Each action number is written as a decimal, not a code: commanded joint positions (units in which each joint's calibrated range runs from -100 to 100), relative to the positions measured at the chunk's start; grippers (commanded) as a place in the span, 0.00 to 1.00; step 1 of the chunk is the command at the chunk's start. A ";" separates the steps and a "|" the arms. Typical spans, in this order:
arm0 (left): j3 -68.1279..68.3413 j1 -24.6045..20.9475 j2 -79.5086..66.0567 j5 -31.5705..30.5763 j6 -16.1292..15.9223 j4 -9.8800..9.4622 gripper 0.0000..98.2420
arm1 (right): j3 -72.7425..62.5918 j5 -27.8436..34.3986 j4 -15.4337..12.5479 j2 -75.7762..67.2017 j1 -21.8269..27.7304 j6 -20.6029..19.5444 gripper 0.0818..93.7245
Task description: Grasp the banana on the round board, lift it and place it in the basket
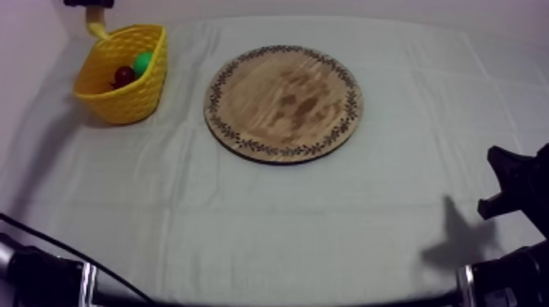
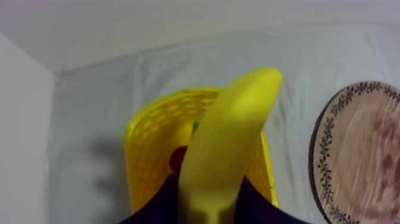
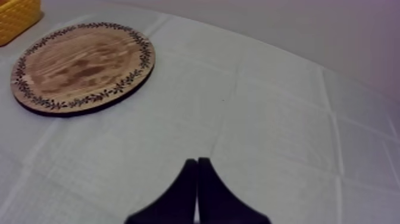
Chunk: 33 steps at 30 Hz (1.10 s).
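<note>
The banana (image 2: 229, 149) is held in my left gripper (image 2: 209, 205), whose dark fingers (image 2: 256, 205) are shut on its lower end. It hangs just above the yellow basket (image 2: 149, 149). In the top view my left gripper (image 1: 88, 5) is over the far rim of the basket (image 1: 122, 102) at the back left, and a yellow end of the banana (image 1: 98, 31) sticks out below it. The round wooden board (image 1: 283, 102) lies bare in the middle. My right gripper (image 3: 197, 173) is shut on nothing, low at the right side (image 1: 513, 186).
A small red fruit (image 1: 124, 76) and a green fruit (image 1: 145, 62) lie in the basket. The board (image 3: 83, 65) is far to the left of my right gripper, with open cloth between them. A wall runs behind the table.
</note>
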 commanded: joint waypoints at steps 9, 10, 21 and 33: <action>-1.24 -0.47 11.44 -2.02 2.31 -0.75 0.08 | -0.03 0.04 0.00 0.00 0.00 -0.03 0.00; -1.39 -0.64 12.38 -2.52 2.34 -0.81 0.08 | -0.03 0.04 0.00 0.00 0.00 -0.03 0.00; -4.38 -2.33 20.84 -5.96 3.02 -2.56 0.08 | -0.03 0.04 0.00 0.00 0.00 -0.03 0.00; -7.22 -2.47 23.17 -6.92 4.49 -2.74 0.31 | -0.03 0.04 0.00 0.00 0.00 -0.03 0.00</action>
